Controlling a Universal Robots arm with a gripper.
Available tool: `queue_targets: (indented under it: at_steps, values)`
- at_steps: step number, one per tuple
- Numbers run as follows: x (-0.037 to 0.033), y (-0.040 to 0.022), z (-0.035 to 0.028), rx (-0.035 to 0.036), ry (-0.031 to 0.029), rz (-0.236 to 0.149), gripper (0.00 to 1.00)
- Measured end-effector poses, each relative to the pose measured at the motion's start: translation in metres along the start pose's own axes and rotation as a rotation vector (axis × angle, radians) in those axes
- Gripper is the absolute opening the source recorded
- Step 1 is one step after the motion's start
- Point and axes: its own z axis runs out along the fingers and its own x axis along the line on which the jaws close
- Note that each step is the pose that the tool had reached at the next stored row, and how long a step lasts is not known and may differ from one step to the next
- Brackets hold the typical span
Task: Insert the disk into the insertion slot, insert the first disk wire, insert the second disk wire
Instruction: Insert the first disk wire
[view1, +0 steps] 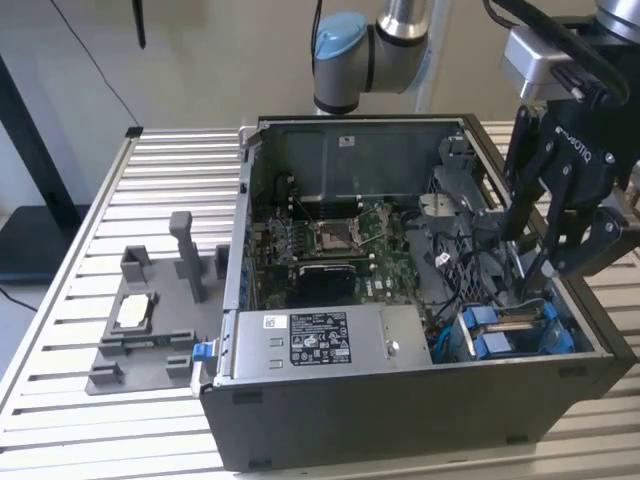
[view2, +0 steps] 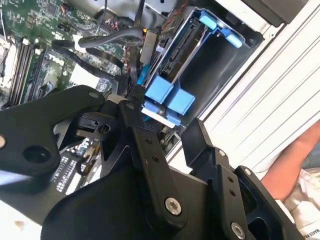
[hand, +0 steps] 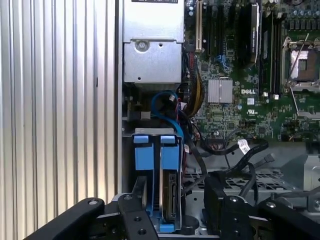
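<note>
Directly below my gripper (view1: 538, 262), toward the lower right of the exterior view, the disk (view1: 512, 326) stands on edge in the insertion slot (view1: 556, 338), a bay at the corner of the open computer case (view1: 400, 400), so this first step looks done. Its long axis runs roughly along the case's near wall, from the exterior view's left to its right, with blue tabs (view1: 486, 330) at both ends. My fingers (hand: 132, 215) are spread wide and grip nothing. In the first wrist view they stand to either side of the disk (hand: 171, 192), whose narrow edge faces my wrist, and in the second wrist view the nearer end tabs (view2: 162, 92) lie just beyond my fingertips. A blue cable (hand: 162, 102) and several black cables (hand: 225, 150) loop between the bay and the motherboard (hand: 240, 75). Hidden: the disk's labelled face, shut in by the bay walls. I cannot tell whether any wire is seated in the disk, nor which loose cable end belongs to it. A person's arm (view2: 300, 150) shows beyond the case.
</note>
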Motion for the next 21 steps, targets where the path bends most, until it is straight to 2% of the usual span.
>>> queue_targets:
  at_steps: [1, 2, 4, 6, 7, 8, 10, 11, 17, 21]
  values:
    - [-0.0001, 0.0, -0.0001, 0.0117, -0.0058, -0.001, 0.58]
    - [-0.0001, 0.0, -0.0001, 0.027, -0.011, -0.001, 0.58]
    - [-0.0002, 0.0003, 0.0, 0.0645, -0.0172, -0.003, 0.58]
    - [-0.0007, 0.0004, -0.0001, 0.1007, -0.0192, -0.005, 0.58]
    - [-0.0013, 0.0004, 0.0001, 0.116, -0.0195, -0.007, 0.58]
    - [-0.0022, 0.0004, 0.0002, 0.1304, -0.0197, -0.01, 0.58]
    - [-0.0046, 0.0004, 0.0008, 0.1534, -0.0201, -0.014, 0.58]
    - [-0.005, 0.0004, 0.0013, 0.1612, -0.0203, -0.015, 0.58]
    - [-0.0051, 0.0004, 0.0013, 0.1618, -0.0203, -0.015, 0.58]
    - [-0.0059, 0.0004, 0.0016, 0.1705, -0.0205, -0.021, 0.58]
